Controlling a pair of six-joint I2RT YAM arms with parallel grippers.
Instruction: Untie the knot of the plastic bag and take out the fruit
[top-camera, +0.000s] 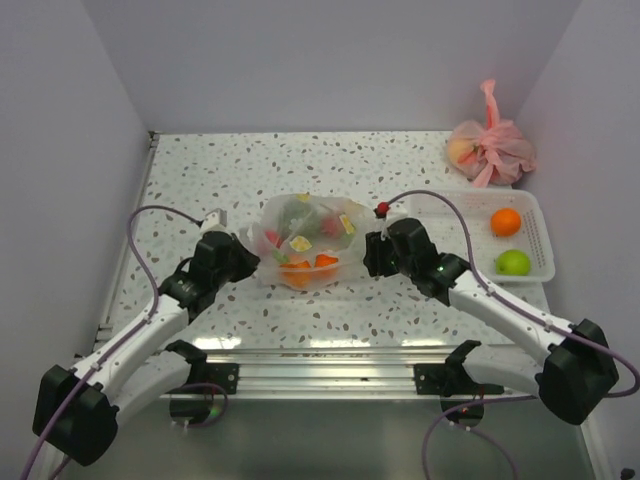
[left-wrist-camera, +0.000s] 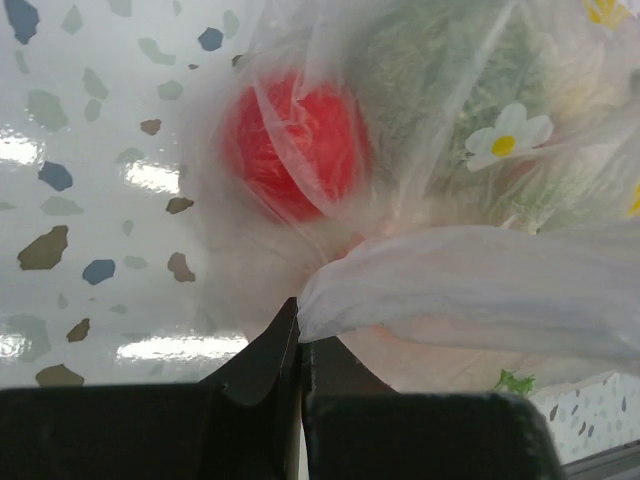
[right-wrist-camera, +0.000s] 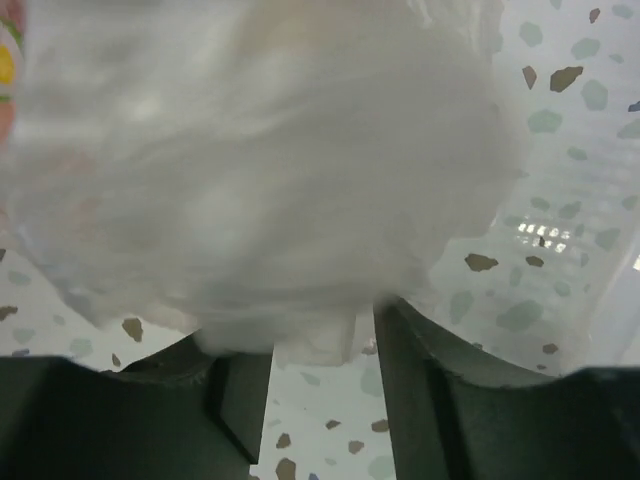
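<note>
The bag (top-camera: 305, 240) sits in the middle of the bench (top-camera: 400, 160), between the two arms. It is thin and clear, with small yellow-and-white flower prints. The fruit (top-camera: 300, 268) is inside it: orange and red pieces show through the film from above. In the left wrist view a round red one (left-wrist-camera: 295, 150) lies close to the camera, with a dull green lumpy one (left-wrist-camera: 430, 100) beside it. The knot cannot be made out in any view.

The left gripper (top-camera: 248, 257) is at the left side of the bag, low over the bench. Its jaws are closed together, and a white fold of the bag (left-wrist-camera: 450, 290) begins right at their tips, so it seems pinched there.

The right gripper (top-camera: 367, 252) is at the right side of the bag. Its jaws stand apart with a narrow gap, and blurred film hangs down between them without being pressed.

A white tray (top-camera: 540, 240) is at the right edge, with an orange (top-camera: 506, 222) and a green fruit (top-camera: 513, 262) in it. A pink bag (top-camera: 490, 145) lies behind the tray, in the far right corner.
</note>
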